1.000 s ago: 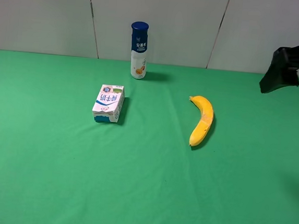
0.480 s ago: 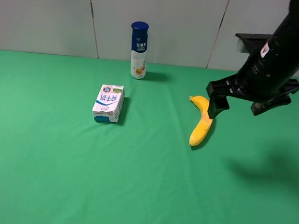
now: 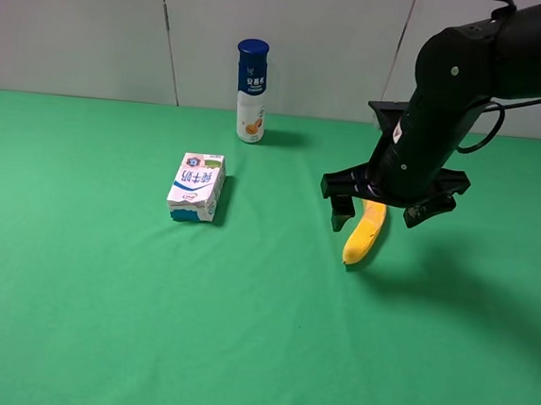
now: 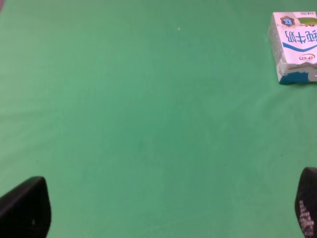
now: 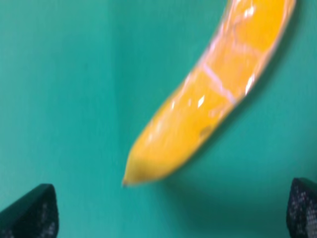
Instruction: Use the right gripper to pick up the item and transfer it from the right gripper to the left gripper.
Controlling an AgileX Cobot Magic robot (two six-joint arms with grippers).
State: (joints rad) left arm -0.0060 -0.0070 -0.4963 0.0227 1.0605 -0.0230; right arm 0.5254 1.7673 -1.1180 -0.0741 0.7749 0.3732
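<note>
The banana (image 3: 362,235) lies flat on the green table (image 3: 99,320), well apart from the milk carton (image 3: 197,187), on the carton's right side and about level with it. Its long axis runs from the back wall toward the front edge, slightly slanted. The near tip points to the front and a little toward the carton. The far end is hidden under the arm.

The right gripper (image 3: 375,221) hangs over the banana's far half, with its fingers spread wide, one on the carton side of the fruit and one on the other side. In the right wrist view the banana (image 5: 208,114) fills the space ahead of the right gripper (image 5: 166,213), and neither finger touches it there.

The left gripper (image 4: 166,210) is also spread apart over bare table (image 4: 148,99), with nothing between its fingers and the milk carton (image 4: 293,47) well ahead of it.

A blue-capped bottle (image 3: 252,90) stands upright behind the carton, near the wall.
</note>
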